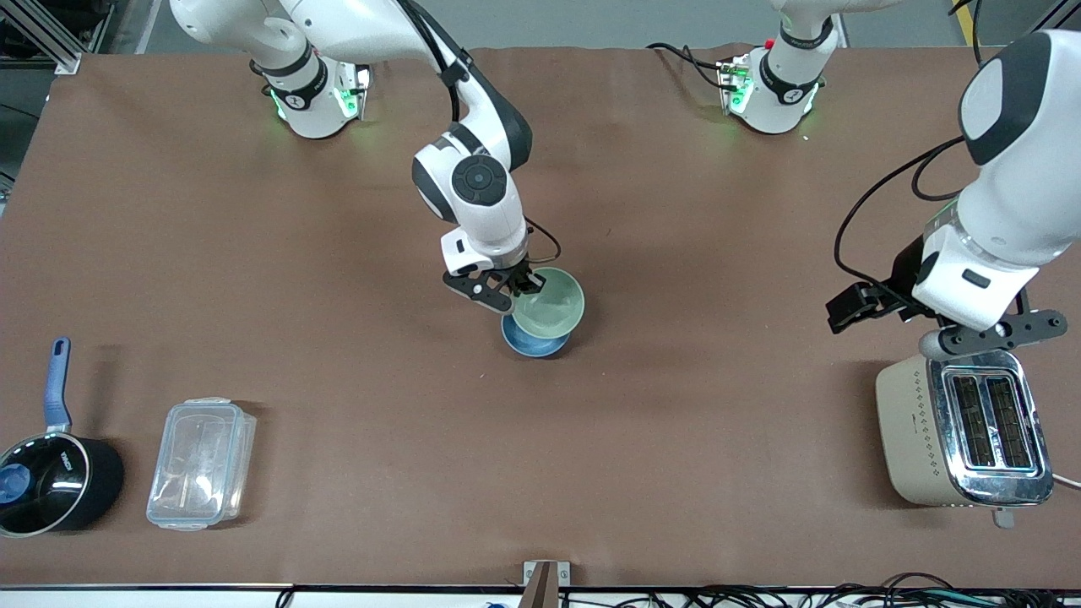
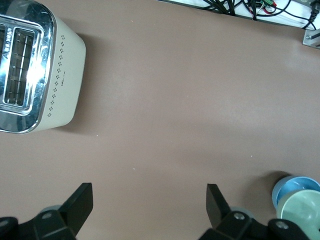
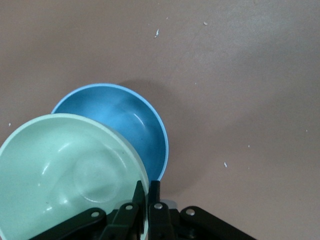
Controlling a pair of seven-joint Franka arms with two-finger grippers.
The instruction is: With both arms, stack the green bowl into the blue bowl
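Right tool (image 1: 517, 285) pinched the green bowl (image 1: 549, 302) by its rim, over the blue bowl (image 1: 534, 342).
Left tool (image 2: 149, 202) waited wide open and empty above the counter (image 1: 676, 422) near the toaster (image 1: 963, 431); no writing was readable.

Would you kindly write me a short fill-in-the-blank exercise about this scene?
1. The right hand grips the rim of the ____ bowl.
2. The green bowl hangs over the ____ bowl.
3. The left hand, fingers open, hovers above the ____.

Missing words: green; blue; toaster

High front view, wrist views downward, closer
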